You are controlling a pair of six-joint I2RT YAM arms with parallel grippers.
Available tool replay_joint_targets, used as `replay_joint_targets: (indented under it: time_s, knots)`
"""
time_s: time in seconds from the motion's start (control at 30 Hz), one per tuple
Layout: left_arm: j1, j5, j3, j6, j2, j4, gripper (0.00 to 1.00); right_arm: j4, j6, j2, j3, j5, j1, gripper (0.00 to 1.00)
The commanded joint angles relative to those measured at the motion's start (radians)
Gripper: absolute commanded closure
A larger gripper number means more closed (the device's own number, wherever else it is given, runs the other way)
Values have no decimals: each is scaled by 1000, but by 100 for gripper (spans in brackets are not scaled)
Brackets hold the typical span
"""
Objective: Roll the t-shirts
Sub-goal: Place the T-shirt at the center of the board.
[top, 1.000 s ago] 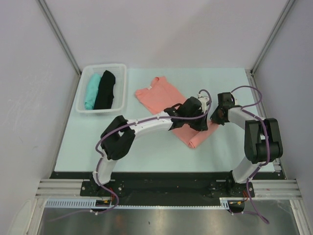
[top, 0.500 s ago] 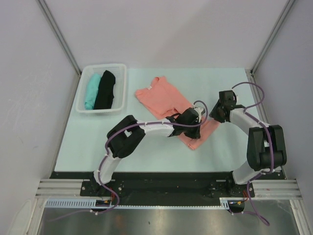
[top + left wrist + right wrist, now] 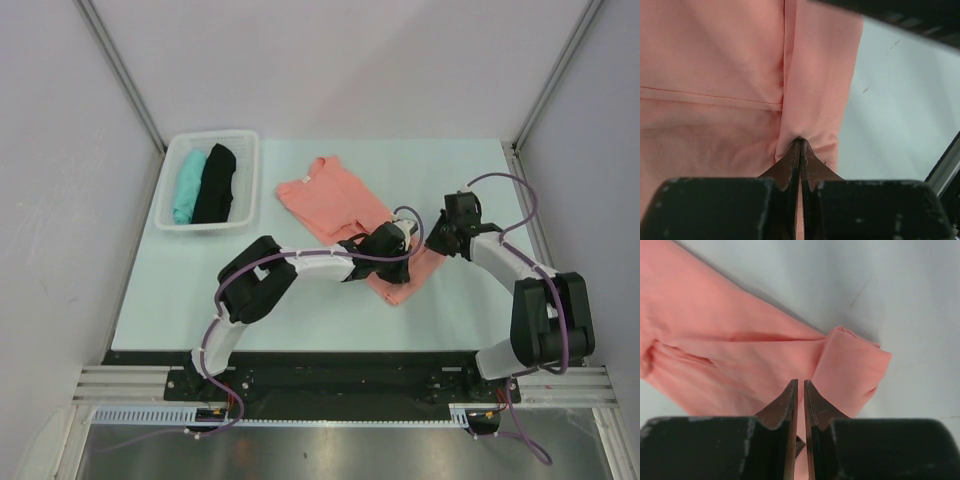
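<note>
A salmon-pink t-shirt (image 3: 330, 200), folded into a long strip, lies diagonally on the table, neck end at the back left. My left gripper (image 3: 398, 266) is at the strip's near end, shut on a pinched fold of the pink cloth (image 3: 715, 60), which bunches at its fingertips (image 3: 800, 141). My right gripper (image 3: 433, 246) sits low over the strip's right corner; in the right wrist view its jaws (image 3: 800, 381) stand a narrow slit apart above the pink cloth (image 3: 740, 355), with nothing visibly pinched. A teal t-shirt (image 3: 188, 185) and a black t-shirt (image 3: 215, 183) lie rolled in the basket.
A white plastic basket (image 3: 207, 224) stands at the back left of the pale table (image 3: 200, 290). Metal frame posts and grey walls enclose the table on the left, right and back. The arm bases sit on the rail at the near edge.
My left gripper came down to the strip's near end and shut on the cloth. My right gripper opened, then narrowed, and shifted left toward the strip's corner.
</note>
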Motion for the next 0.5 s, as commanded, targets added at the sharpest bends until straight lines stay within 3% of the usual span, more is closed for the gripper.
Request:
replay_joint_targets:
  time_s: [0.0, 0.47]
  knots:
    - [-2, -43, -37, -3, -21, -11, 96, 34, -7, 95, -19, -24, -1, 88]
    - [-57, -93, -170, 20, -145, 11, 93, 43, -47, 187, -22, -10, -9, 89]
